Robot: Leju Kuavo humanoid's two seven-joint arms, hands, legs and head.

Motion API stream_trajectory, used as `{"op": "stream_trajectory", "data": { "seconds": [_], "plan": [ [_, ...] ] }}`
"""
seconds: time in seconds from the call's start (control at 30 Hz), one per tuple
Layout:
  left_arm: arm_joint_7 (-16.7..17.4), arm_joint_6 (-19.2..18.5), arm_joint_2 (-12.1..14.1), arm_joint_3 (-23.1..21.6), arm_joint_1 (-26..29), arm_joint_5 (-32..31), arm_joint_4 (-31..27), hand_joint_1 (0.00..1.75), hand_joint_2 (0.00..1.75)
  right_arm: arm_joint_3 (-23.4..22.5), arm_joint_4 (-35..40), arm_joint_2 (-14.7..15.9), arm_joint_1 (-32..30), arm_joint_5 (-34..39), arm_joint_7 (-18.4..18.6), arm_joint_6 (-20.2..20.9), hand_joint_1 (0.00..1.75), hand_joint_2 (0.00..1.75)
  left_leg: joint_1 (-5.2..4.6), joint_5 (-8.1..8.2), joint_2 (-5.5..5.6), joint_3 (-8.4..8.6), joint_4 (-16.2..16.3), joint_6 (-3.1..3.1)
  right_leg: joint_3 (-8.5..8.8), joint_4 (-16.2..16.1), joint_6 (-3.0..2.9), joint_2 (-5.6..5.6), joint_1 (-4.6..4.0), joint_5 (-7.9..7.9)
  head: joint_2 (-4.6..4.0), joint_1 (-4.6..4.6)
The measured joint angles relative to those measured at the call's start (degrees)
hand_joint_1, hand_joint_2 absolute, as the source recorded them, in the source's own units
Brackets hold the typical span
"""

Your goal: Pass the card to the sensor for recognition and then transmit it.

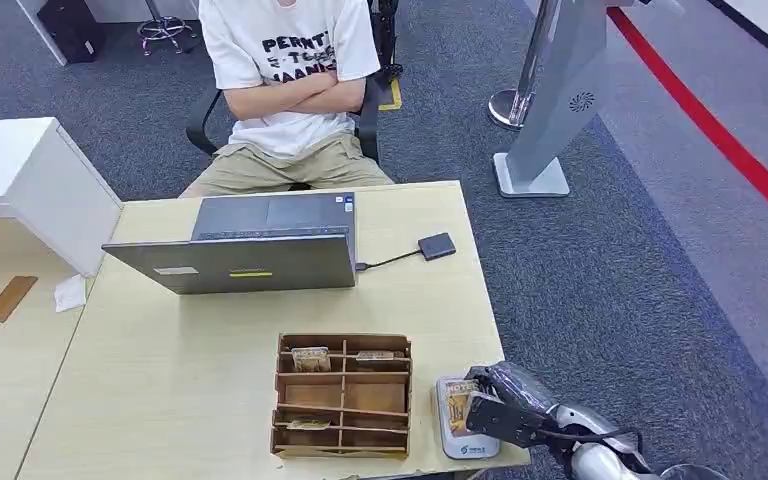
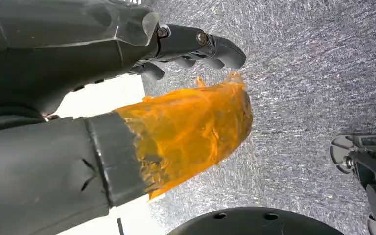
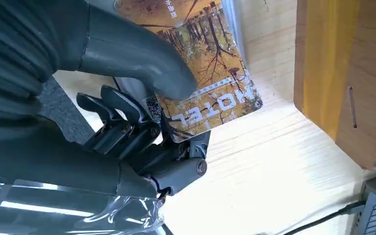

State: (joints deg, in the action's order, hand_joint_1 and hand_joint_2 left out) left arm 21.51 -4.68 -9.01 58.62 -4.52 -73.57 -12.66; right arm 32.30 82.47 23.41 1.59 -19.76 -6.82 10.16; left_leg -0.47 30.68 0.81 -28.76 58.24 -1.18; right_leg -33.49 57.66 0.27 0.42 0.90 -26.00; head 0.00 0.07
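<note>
A card point(image 1: 454, 404) printed with autumn trees and the word HOTEL lies over a white sensor pad point(image 1: 472, 449) at the table's near right corner. My right hand point(image 1: 508, 403) holds the card by its right side. In the right wrist view the thick grey thumb point(image 3: 142, 54) presses on the card point(image 3: 210, 58) from above, with the dark fingers point(image 3: 127, 122) underneath. My left hand point(image 2: 142, 112) hangs over grey carpet, its thumb point(image 2: 196, 122) wrapped in orange tape, with nothing in it.
A brown wooden divider box point(image 1: 343, 395) with a few cards stands just left of the pad. Behind it is an open laptop point(image 1: 250, 250), cabled to a small black box point(image 1: 437, 246). A person point(image 1: 285, 80) sits across with folded arms. The table edge point(image 1: 490, 330) runs close on the right.
</note>
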Motion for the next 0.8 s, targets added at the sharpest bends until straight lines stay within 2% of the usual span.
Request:
{"op": "stream_trajectory", "data": {
  "seconds": [0.8],
  "plan": [
    [0.0,0.0,0.0,0.0,0.0,0.0,0.0,0.0,0.0,-0.1,0.0,0.0,0.0,0.0,0.0,0.0,1.75,1.75,0.0,0.0,0.0,0.0,0.0,0.0,0.01,0.0,0.0,0.0,0.0,0.0,0.0,0.0]
  ]
}}
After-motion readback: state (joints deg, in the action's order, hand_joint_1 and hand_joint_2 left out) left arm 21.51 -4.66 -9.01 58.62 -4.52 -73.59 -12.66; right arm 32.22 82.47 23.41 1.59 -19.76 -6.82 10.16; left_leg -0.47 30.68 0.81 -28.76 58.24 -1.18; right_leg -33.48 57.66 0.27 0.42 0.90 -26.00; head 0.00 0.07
